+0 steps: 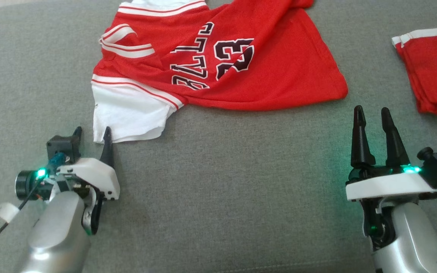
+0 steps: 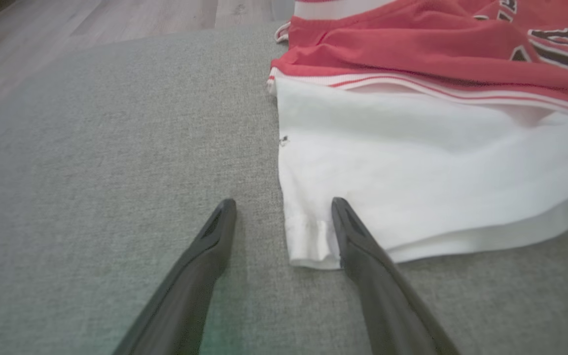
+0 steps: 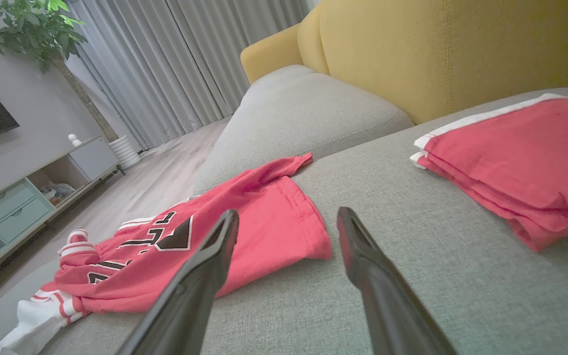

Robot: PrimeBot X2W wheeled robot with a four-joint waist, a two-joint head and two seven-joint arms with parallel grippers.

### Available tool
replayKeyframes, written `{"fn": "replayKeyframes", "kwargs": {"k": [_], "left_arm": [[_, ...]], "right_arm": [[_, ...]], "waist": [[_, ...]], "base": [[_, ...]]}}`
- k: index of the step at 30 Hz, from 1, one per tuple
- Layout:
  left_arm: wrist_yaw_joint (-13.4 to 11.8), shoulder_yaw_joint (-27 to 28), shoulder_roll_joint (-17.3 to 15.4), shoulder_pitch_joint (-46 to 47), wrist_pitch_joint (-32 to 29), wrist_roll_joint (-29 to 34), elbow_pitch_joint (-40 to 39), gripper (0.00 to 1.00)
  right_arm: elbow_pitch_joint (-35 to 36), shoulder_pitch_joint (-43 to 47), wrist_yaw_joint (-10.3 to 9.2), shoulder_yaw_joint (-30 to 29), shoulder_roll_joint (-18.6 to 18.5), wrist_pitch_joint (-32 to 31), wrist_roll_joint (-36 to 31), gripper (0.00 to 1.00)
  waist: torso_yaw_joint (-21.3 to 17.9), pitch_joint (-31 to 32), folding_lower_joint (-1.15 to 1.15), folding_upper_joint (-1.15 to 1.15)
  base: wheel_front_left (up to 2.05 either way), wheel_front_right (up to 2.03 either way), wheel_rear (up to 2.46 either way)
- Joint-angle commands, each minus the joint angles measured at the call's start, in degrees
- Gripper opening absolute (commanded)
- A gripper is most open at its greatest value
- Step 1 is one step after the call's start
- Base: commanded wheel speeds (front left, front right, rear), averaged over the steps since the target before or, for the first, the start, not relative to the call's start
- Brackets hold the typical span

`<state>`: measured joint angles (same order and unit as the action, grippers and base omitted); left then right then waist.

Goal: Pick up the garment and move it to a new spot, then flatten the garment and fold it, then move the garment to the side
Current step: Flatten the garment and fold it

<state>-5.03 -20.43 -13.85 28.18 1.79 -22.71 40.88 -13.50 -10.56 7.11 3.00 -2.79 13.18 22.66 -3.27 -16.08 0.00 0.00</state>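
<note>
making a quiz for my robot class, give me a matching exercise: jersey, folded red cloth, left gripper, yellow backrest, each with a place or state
1 jersey
2 folded red cloth
3 left gripper
4 yellow backrest

a open, at the white sleeve's corner
b behind the grey seat
c crumpled, number showing
d lying at the robot's far right

Pairs: 1-c, 2-d, 3-a, 4-b

The garment [image 1: 279,68] was a red jersey with white-and-red striped trim and black, white-edged lettering. The number 23 faced up, and a white sleeve [image 1: 127,113] showed at one end. It lay rumpled and partly folded over itself on the grey cushion [image 1: 222,189], toward the cushion's far side. Its red hem end reached toward the cushion's right. The white sleeve lay spread flat toward the cushion's left, the part closest to the cushion's near side.
</note>
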Motion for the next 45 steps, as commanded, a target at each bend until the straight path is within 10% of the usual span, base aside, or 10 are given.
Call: {"fn": "replayKeyframes", "kwargs": {"k": [1, 7, 8, 10, 32, 45], "left_arm": [[0.1, 1.9, -2.0, 2.2, -0.3, -0.1, -0.7, 1.0], [1.0, 0.6, -2.1, 3.1, -2.9, -0.2, 2.1, 0.93], [1.4, 0.3, -2.1, 3.1, -3.4, -0.3, 2.5, 0.41], [1.9, -0.1, -1.9, 3.1, -3.8, -0.4, 2.9, 0.0], [-1.0, -0.3, 1.0, -3.0, 8.8, -0.6, -14.3, 0.0], [-1.6, -2.8, 1.3, -4.0, 6.2, -0.1, -22.5, 0.0]], "right_arm": [[1.7, -1.4, 0.37, 1.3, -0.1, 0.7, 0.2, 1.0], [1.2, -1.6, 0.37, 1.3, -0.1, 1.0, 0.5, 1.0], [1.1, -1.5, 0.37, 1.3, -0.1, 1.1, 0.5, 1.0], [0.9, -1.5, 0.37, 1.2, -0.1, 1.2, 0.6, 1.0], [-6.4, -5.5, 0.37, -6.2, -0.1, -5.9, -2.2, 1.0], [-27.6, -19.0, 0.37, -16.2, -0.1, -11.7, -10.0, 1.0]], "waist": [[-0.2, -0.2, 0.0, 0.0], [-0.6, -0.8, 0.0, 0.0], [-0.6, -0.8, 0.0, 0.0], [-0.6, -0.6, 0.0, 0.0], [4.9, 3.5, 0.0, 0.0], [8.8, 1.2, 0.0, 0.0]], "base": [[0.0, 0.0, 0.0], [0.0, 0.0, 0.0], [0.0, 0.0, 0.0], [0.0, 0.0, 0.0], [0.0, 0.0, 0.0], [0.0, 0.0, 0.0]]}}
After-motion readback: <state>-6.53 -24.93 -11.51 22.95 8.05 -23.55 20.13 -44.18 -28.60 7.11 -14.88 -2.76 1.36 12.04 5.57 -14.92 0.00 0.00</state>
